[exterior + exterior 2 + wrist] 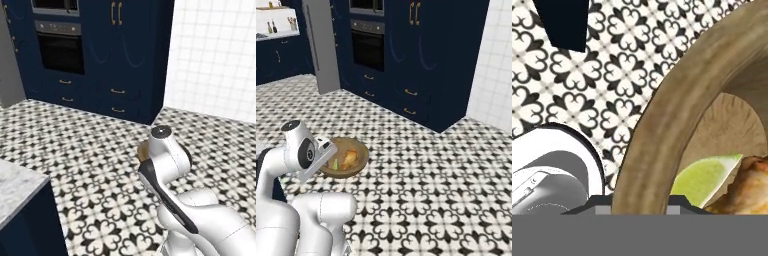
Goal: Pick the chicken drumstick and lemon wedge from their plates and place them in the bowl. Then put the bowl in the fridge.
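Observation:
My gripper (639,206) is shut on the near rim of the brown wooden bowl (677,105), which it holds above the patterned floor. Inside the bowl, a pale green lemon wedge (704,177) lies against the golden chicken drumstick (747,187). From the right base view the bowl (356,150) hangs in front of the hand, the gripper (330,152) at its left edge, with the drumstick (349,160) and the wedge (334,163) in it. A sliver of the bowl (142,150) peeks out behind the arm. The grey fridge (321,45) stands far back left. The plates are out of view.
Navy cabinets with a built-in oven (368,47) line the back wall, ending at a white tiled wall (215,55). A marble counter corner (15,187) juts in at the near left. Black-and-white patterned floor (421,165) stretches between me and the cabinets.

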